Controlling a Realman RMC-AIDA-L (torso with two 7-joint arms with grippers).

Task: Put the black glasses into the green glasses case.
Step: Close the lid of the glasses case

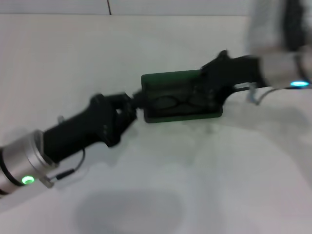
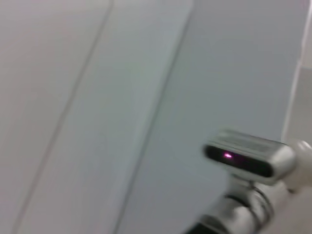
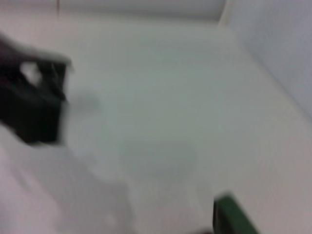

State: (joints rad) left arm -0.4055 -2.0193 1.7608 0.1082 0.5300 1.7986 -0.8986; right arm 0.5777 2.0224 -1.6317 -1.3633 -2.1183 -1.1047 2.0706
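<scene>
Black glasses (image 1: 179, 103) apparently inside green glasses case (image 1: 168, 80), between hands.

The table (image 1: 161, 175) is a plain white surface that fills almost the whole head view. Resting on it is the green glasses case (image 1: 180, 97), a little beyond the middle of the table, with its long side across the view. The case is open, and the black glasses (image 1: 178, 103) lie inside it, so they do not touch the table itself. Behind the case, the far edge of the table meets a pale wall (image 1: 195, 7). One green corner of the case (image 3: 231, 217) shows in the right wrist view.
</scene>
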